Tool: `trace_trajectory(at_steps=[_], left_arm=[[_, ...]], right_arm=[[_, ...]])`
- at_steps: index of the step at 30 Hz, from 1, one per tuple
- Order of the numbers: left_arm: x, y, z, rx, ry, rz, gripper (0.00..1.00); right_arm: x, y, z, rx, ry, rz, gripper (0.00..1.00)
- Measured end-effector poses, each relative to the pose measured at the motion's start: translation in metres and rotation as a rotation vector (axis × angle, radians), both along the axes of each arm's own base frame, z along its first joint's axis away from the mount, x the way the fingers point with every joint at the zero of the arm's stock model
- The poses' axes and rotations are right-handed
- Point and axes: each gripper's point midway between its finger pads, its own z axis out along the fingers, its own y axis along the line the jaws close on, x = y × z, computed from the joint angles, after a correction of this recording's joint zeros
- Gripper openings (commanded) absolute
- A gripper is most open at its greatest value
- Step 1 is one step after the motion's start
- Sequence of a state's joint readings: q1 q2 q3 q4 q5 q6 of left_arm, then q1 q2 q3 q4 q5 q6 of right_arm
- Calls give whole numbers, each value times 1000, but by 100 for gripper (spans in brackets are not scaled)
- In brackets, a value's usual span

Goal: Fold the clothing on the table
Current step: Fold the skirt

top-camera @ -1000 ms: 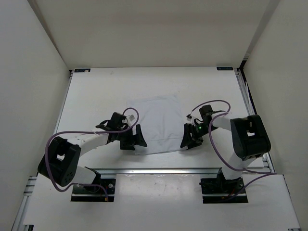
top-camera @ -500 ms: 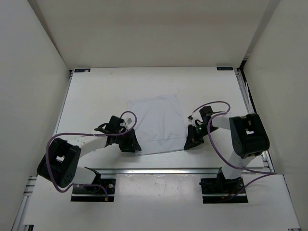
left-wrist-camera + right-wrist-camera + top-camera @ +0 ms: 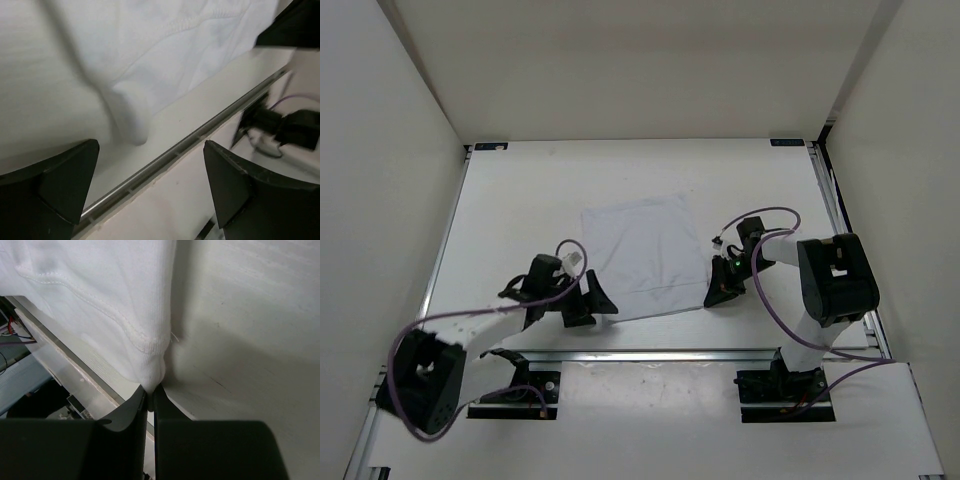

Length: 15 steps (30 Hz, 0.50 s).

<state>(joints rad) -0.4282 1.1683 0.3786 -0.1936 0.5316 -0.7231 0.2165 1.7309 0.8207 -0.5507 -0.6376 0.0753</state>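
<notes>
Only one corner is gripped

The right gripper (image 3: 150, 392) is closed to a slit on the near right corner of the clothing (image 3: 642, 255); a second ago its jaws were apart. The left gripper (image 3: 150, 147) is spread wide with nothing held. It was half closed a moment back and has since been drawn towards the near left. The bunched near left corner lies loose on the table (image 3: 520, 200), just ahead of the jaws. A fresh left grasp is probably needed before the near edge can be lifted. No containers are seen.
</notes>
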Motion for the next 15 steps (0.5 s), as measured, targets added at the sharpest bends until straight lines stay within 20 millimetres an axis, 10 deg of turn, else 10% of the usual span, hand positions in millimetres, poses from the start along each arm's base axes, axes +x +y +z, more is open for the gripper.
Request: trace_trajectory(at_steps=[11,15], left_arm=[[27,81,32,-177,-338,574,99],[22,99,9,-21,-271,593,98]], right_arm=[[2,0,0,-3,-9,21,0],[1,1,0,-7,-25,54,1]])
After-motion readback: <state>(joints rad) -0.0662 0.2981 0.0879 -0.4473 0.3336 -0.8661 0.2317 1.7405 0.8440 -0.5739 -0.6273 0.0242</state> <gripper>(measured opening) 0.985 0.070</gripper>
